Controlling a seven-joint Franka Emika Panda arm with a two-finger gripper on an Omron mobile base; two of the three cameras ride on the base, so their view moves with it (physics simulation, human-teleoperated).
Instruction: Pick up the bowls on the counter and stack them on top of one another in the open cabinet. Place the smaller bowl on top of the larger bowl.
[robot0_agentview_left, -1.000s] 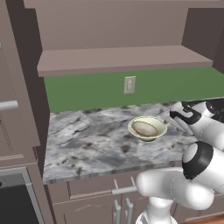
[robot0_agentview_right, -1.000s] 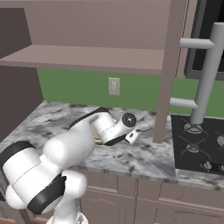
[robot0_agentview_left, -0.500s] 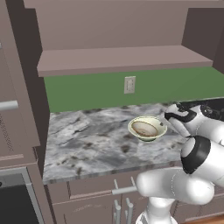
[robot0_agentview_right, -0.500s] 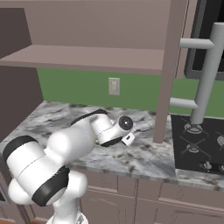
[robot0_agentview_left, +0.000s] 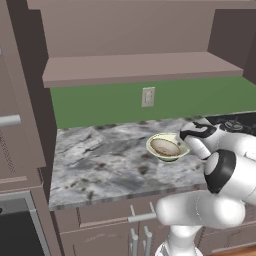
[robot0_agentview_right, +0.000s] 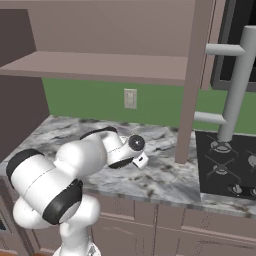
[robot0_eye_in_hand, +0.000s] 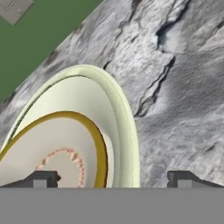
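On the marbled counter (robot0_agentview_left: 100, 160) stands the larger cream-green bowl (robot0_agentview_left: 156, 142), with the smaller tan-brown bowl (robot0_agentview_left: 164, 147) sitting inside it. My gripper (robot0_agentview_left: 188, 144) is at the bowls' right edge, low over the counter. In the hand view the gripper (robot0_eye_in_hand: 113, 179) is open. One fingertip (robot0_eye_in_hand: 41, 178) is over the smaller bowl (robot0_eye_in_hand: 52, 153), and the other is outside over the stone. The larger bowl's (robot0_eye_in_hand: 118, 113) rim runs between them. The open cabinet's shelf (robot0_agentview_left: 140, 67) is bare above. In the right base view my own arm hides the bowls.
A white wall outlet (robot0_agentview_left: 148, 96) sits on the green backsplash. A black stovetop (robot0_agentview_right: 230, 165) lies right of the counter (robot0_agentview_right: 165, 175), past an upright cabinet panel (robot0_agentview_right: 192, 80). A tall unit with a silver handle (robot0_agentview_left: 9, 120) stands at the left. Drawers run below the counter.
The hand has slid left along the counter toward the bowls and now reaches their right rim. The bowls have not moved, and the jaws stay open.
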